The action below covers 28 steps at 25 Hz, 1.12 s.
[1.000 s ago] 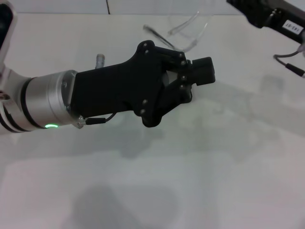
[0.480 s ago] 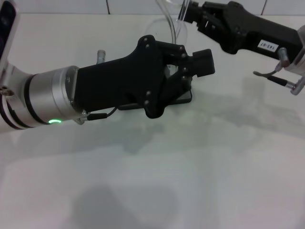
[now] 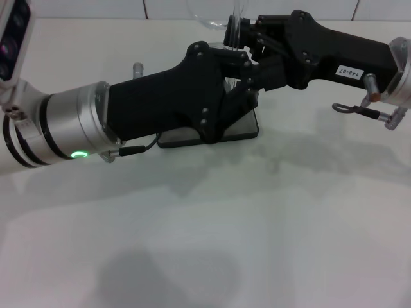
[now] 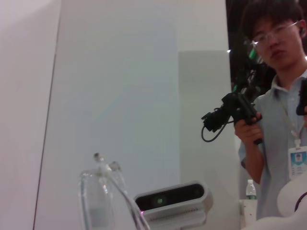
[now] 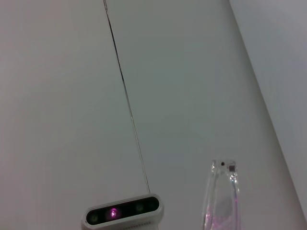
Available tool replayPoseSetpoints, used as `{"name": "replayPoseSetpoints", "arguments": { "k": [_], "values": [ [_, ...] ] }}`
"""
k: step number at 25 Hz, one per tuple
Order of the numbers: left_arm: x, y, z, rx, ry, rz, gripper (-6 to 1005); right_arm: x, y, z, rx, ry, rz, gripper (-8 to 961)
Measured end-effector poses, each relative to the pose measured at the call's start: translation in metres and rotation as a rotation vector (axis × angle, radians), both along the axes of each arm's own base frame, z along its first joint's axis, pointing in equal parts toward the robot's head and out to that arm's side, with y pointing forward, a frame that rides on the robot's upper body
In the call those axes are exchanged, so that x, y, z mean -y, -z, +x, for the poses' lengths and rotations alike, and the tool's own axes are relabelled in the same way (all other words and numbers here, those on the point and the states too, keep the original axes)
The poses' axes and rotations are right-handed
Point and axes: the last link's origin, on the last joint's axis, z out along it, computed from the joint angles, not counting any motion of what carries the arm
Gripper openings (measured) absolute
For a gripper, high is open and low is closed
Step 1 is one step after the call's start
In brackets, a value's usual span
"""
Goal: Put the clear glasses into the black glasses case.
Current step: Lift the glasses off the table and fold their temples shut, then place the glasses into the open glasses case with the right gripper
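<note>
Transparent plastic clear glasses, carried in from the far right, are now clenched in the black right gripper above the flat black glasses case, beside the left gripper, whose grasp I cannot tell.

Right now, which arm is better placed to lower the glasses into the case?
Right. The right gripper already grips the clear glasses just above and behind the black case. The left gripper hovers over the case, holding nothing visible.

Black glasses case, clear glasses, white table.
</note>
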Motion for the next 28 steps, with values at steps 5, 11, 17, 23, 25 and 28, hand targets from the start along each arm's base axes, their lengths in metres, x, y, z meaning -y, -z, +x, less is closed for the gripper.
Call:
{"name": "replayPoseSetpoints", "arguments": {
  "k": [5, 11, 17, 23, 25, 28],
  "values": [
    [-0.001, 0.0, 0.0, -0.004, -0.004, 0.003, 42, -0.002, 0.0, 0.0, 0.006, 0.006, 0.008, 49],
    [-0.002, -0.003, 0.001, 0.009, -0.004, 0.02, 42, -0.005, -0.002, 0.004, 0.015, 0.021, 0.036, 49],
    [0.0, -0.007, -0.007, 0.016, -0.031, 0.031, 42, -0.013, -0.002, 0.014, 0.055, 0.076, 0.076, 49],
    [0.01, -0.012, -0.035, -0.044, -0.087, 0.017, 42, -0.027, -0.009, 0.016, 0.203, 0.072, 0.085, 49],
    [0.015, -0.016, -0.05, -0.095, -0.107, 0.002, 42, -0.033, -0.014, 0.013, 0.293, 0.059, 0.077, 49],
    [0.022, -0.019, -0.07, -0.18, -0.13, -0.024, 42, -0.043, -0.018, 0.005, 0.459, 0.016, 0.073, 49]
  ]
}}
